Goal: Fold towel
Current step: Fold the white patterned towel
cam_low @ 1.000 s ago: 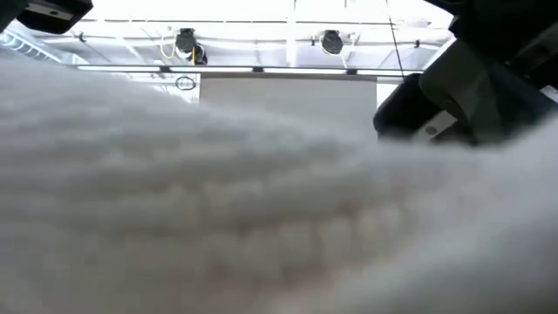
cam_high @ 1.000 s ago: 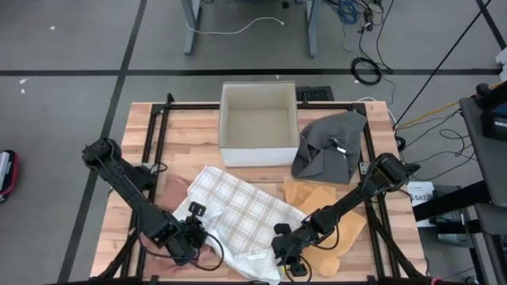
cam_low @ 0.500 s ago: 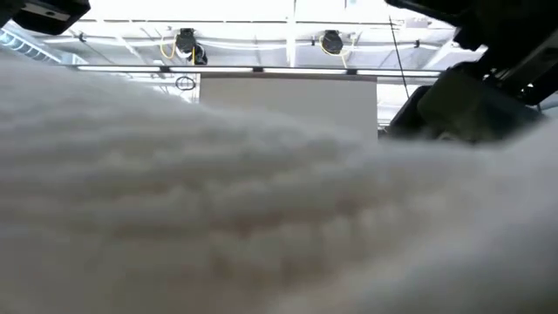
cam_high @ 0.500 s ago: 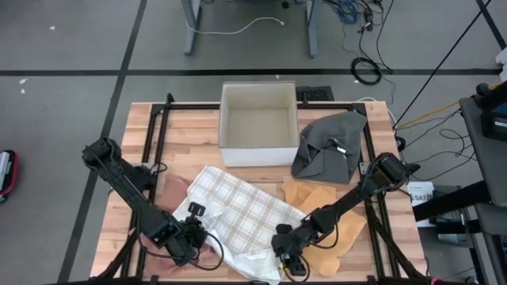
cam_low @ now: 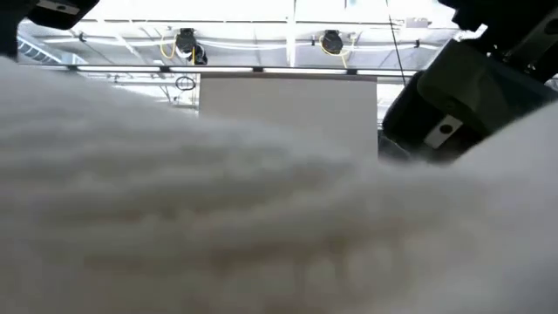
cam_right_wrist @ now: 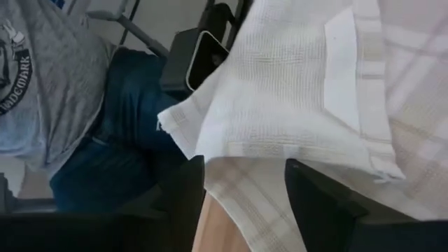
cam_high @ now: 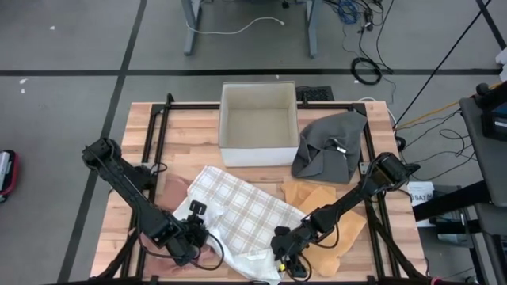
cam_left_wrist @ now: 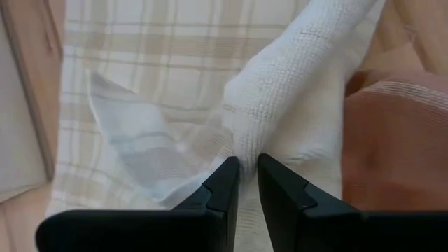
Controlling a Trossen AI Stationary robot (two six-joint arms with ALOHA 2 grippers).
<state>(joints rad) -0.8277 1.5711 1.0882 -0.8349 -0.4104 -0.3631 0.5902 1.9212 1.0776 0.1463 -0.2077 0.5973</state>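
Plaid in cream and tan, the towel (cam_high: 238, 214) lies rumpled near the front edge of the wooden counter (cam_high: 190, 131), its front portion spilling over that edge. A white box (cam_high: 258, 124) sits toward the back edge, a grey cloth (cam_high: 329, 146) lies beside it toward the right edge, and a tan cloth (cam_high: 329, 218) lies at the towel's right.

The left pincer (cam_left_wrist: 248, 178) is at the towel's front left portion, clenched on a raised fold of the fabric, as the left wrist view shows. The right pincer (cam_right_wrist: 245, 185) is at the front edge by the towel's overhanging corner; its fingers stand apart with the hem lying between them, grasping nothing. Beyond that corner, the right wrist view shows a person in a grey shirt and jeans close to the counter.

Risks, as a judgement: with only one side gripped, any pull by the left arm would probably drag the towel askew or bunch it further. The overhanging corner could slide off the front edge. The right pincer might close on a double layer, spoiling the fold.
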